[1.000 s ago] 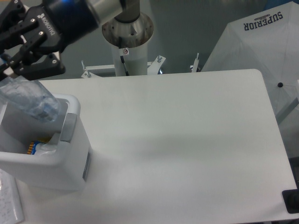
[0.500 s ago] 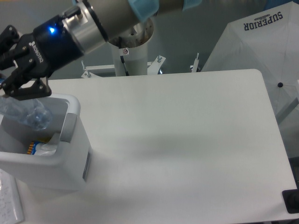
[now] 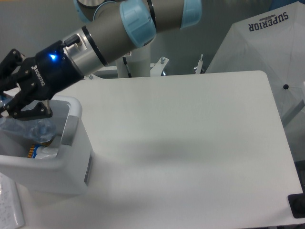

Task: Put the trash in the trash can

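Observation:
The trash can (image 3: 52, 177) is a white bin with a grey side panel, standing at the table's left edge. My gripper (image 3: 5, 106) hangs over its open top, tilted down to the left. It is shut on the crushed clear plastic bottle (image 3: 29, 127), which sits low inside the bin's mouth. A crumpled whitish wrapper (image 3: 48, 152) lies on the bin's floor, beside a small yellow-and-blue scrap. The left fingertips run off the frame's edge.
The arm's white base column (image 3: 136, 47) stands behind the table's back edge. A white umbrella marked SUPERIOR (image 3: 267, 43) leans at the right. A pale sheet (image 3: 9, 210) lies at the bottom left, and a black object (image 3: 297, 206) sits at the bottom right corner.
My gripper has come down and slightly left with the bottle. The bottle has gone from above the rim down into the trash can.

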